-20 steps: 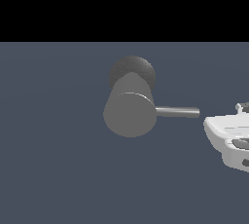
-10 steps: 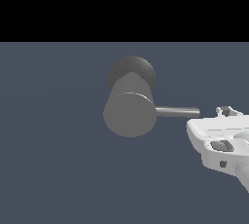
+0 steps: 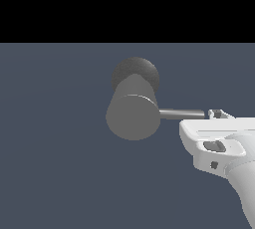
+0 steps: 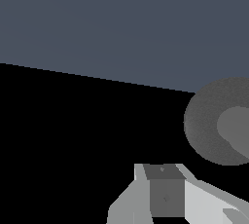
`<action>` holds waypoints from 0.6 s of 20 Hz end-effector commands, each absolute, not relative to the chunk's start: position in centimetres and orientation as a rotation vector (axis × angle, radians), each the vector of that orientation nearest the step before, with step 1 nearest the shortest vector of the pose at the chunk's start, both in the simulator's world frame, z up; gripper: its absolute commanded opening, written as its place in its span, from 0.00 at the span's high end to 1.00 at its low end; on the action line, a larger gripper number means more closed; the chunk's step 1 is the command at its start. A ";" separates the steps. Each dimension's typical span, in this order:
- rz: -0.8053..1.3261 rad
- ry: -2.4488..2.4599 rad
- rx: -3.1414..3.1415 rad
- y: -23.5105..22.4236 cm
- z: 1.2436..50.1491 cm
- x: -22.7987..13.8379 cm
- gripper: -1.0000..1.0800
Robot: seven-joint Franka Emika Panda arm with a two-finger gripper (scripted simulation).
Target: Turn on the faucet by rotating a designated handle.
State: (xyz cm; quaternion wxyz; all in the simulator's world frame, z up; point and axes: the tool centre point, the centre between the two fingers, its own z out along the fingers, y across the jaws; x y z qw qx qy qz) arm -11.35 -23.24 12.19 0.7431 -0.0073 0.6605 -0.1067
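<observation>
A flat blue-grey floor (image 3: pixel 55 163) fills the scene, with black background beyond its far edge. The faucet (image 3: pixel 132 116) is taken as the landmark: a thick matte grey cylinder seen almost end-on in the exterior view, its flat round end turned toward the camera and its darker rounded base (image 3: pixel 135 72) seen above and behind that end. In the wrist view the faucet (image 4: pixel 220 121) is seen as a dark rounded mass with a lighter patch, cut by the frame edge.

The white robot arm (image 3: pixel 244 173) is seen to the exterior view's right of the faucet and lower than it, entering from the frame's lower corner on that side. Its broad white hand body lies just below the level of the faucet's middle.

The handle (image 3: pixel 181 114), a thin straight grey rod, is seen projecting level from the faucet's side toward the exterior view's right. Its free end is met by the gripper (image 3: pixel 217 114), whose small tips show just past the rod's end, at the same height as the rod. Whether the rod's end is touched cannot be told, since the tips are small and partly hidden by the hand body.

In the wrist view, one grey finger (image 4: pixel 163 191) is seen between pale housing parts. Whether the fingers are apart or together cannot be told from either view.
</observation>
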 end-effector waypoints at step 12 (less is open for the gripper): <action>-0.103 1.523 0.046 -19.3 9.1 -11.7 1.00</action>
